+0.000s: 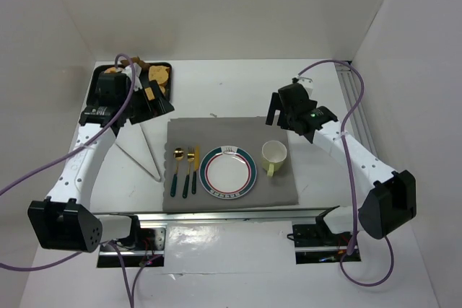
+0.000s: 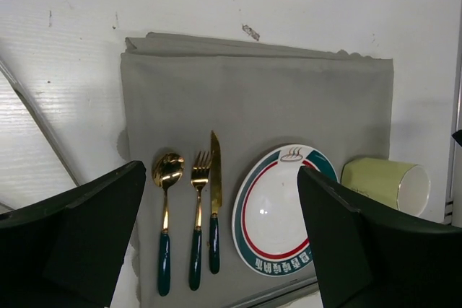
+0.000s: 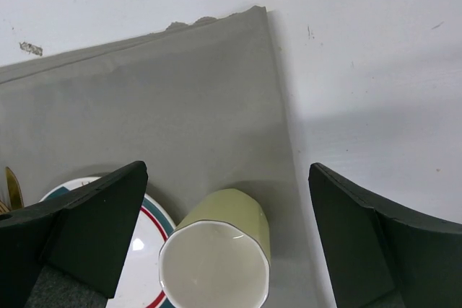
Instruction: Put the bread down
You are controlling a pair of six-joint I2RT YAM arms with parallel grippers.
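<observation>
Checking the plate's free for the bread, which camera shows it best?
The top external view: the whole plate lies unobstructed on the grey mat, with nothing on it. The left wrist view shows it closer, but a finger covers its right side. The right wrist view catches only a sliver beside the cup.

My left arm (image 1: pixel 85 160) and right arm (image 1: pixel 346 151) have white link shells with black joint housings and black bases. A purple cable (image 1: pixel 359 102) runs along each. My tool fingers (image 2: pixel 79 236) are matte black wedges. One green indicator (image 1: pixel 313 114) is lit on my right wrist.
</observation>
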